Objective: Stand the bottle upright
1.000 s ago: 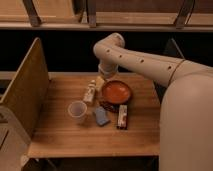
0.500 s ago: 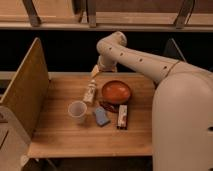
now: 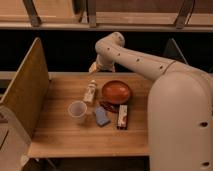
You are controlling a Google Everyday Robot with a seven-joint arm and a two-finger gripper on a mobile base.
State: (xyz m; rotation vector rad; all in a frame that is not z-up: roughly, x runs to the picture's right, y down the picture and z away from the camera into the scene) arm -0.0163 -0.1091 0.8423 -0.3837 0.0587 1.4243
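The small cream-white bottle (image 3: 90, 93) with a narrow neck and brownish label marks stands on the wooden table (image 3: 60, 140), left of the bowl, its neck pointing up with a slight lean. My gripper (image 3: 94, 67) hangs above the table's far edge, up and behind the bottle, clear of it. Nothing shows in the gripper. The arm (image 3: 135, 60) reaches in from the right.
A red-brown bowl (image 3: 116, 91) sits right of the bottle. A translucent cup (image 3: 77, 111), a blue object (image 3: 102, 117) and a dark flat bar (image 3: 122, 116) lie in front. A wooden side panel (image 3: 22, 92) stands at the left. My body (image 3: 180, 125) fills the right.
My gripper has moved a little back, without rising, above the table's far edge. The bottle stays in place.
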